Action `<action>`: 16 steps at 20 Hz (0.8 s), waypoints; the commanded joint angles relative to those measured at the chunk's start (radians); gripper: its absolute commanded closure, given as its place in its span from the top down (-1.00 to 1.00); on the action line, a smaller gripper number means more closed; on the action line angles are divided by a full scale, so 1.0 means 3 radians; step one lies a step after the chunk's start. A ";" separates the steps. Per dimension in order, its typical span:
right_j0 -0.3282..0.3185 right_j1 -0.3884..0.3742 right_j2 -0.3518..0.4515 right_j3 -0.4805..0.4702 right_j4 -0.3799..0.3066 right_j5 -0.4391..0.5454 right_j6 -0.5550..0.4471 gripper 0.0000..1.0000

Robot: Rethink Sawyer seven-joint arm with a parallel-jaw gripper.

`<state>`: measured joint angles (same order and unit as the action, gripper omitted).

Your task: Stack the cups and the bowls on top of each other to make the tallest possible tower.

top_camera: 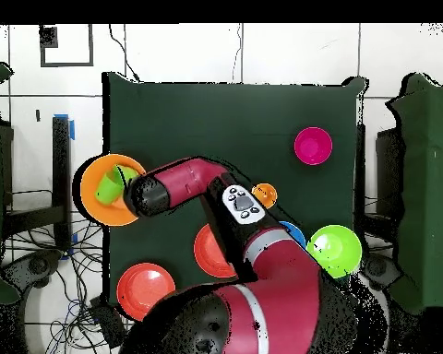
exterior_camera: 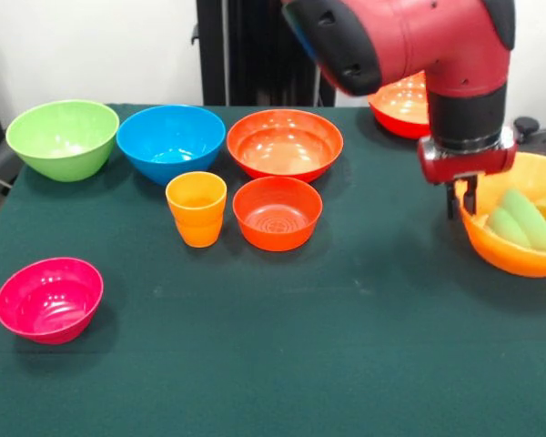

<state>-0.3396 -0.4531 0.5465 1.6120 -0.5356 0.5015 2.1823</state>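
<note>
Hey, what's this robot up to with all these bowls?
The red Sawyer arm has its claw at the rim of the large orange plastic bowl at the table's edge, which holds a small green bowl. The orange plastic cup and the other bowls stand unstacked on the dark green table.

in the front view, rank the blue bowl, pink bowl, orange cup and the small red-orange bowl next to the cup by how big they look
1. Blue bowl and pink bowl, about equally wide.
2. Small red-orange bowl.
3. Orange cup, narrowest.
</note>
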 commanded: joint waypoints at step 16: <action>-0.0521 0.0781 0.0419 -0.1758 -0.0473 0.1266 -0.2974 -1.00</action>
<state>-0.4813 -0.2850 0.7123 1.2448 -0.5609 0.8158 1.5857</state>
